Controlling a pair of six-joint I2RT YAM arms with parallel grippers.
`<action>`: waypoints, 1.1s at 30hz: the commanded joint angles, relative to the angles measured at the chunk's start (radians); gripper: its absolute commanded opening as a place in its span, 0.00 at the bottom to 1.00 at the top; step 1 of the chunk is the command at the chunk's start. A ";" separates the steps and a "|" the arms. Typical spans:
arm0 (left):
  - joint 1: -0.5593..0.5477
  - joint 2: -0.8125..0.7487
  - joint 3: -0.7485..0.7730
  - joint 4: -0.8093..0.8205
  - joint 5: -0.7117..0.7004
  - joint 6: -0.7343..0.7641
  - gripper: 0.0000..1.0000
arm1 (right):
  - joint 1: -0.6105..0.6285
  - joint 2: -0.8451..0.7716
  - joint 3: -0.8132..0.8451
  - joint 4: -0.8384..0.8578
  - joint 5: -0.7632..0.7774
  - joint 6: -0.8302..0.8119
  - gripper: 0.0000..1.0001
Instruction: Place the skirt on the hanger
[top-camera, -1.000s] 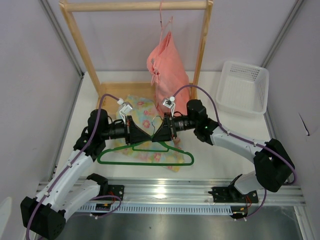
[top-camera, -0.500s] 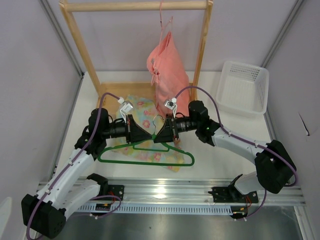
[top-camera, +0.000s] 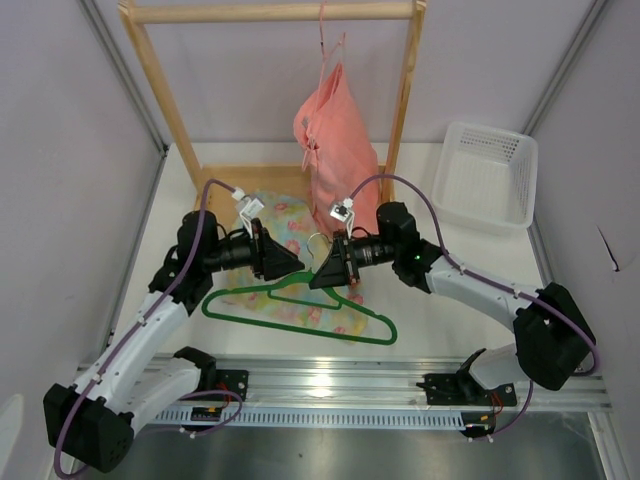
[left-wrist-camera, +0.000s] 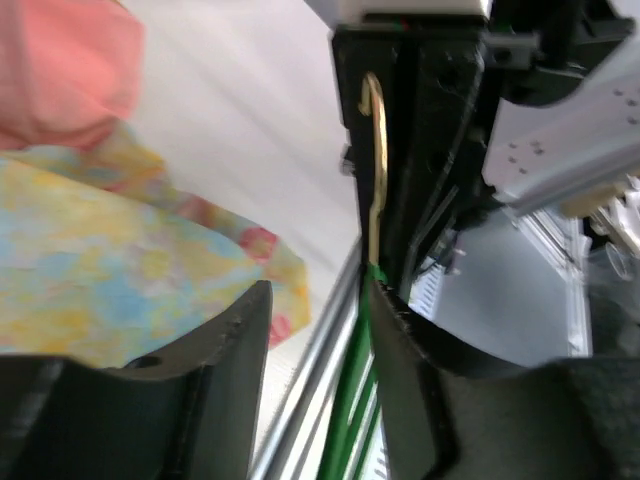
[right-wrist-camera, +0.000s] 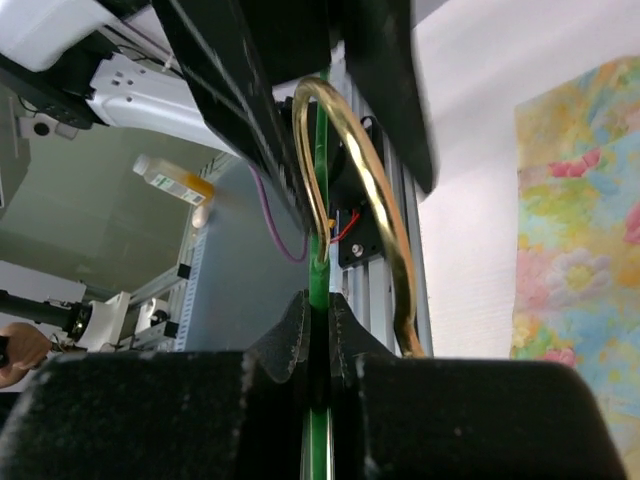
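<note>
Right gripper (top-camera: 326, 272) is clamped tight on the neck of the green hanger (right-wrist-camera: 319, 260), just under the gold hook. Left gripper (top-camera: 296, 262) sits right beside that neck with its jaws apart, gripping nothing. The flowery skirt (top-camera: 285, 215) lies flat on the table (top-camera: 450, 290) underneath the hanger frame, not on it yet.

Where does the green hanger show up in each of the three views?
Top external: hanger at lower centre, tilted.
Left wrist: hanger at bottom centre, gold hook above.
Right wrist: hanger at centre, stem running up to the hook.
Shared landmark: the floral skirt.
</note>
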 joint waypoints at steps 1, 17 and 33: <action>0.013 -0.010 0.100 -0.058 -0.134 0.068 0.56 | 0.003 -0.049 0.002 -0.093 0.048 -0.048 0.00; 0.021 -0.240 0.115 -0.376 -0.310 -0.046 0.65 | 0.173 -0.066 -0.079 -0.103 0.535 -0.155 0.00; -0.008 -0.225 -0.021 -0.583 -0.664 -0.199 0.55 | 0.285 0.176 0.011 0.006 0.760 -0.108 0.00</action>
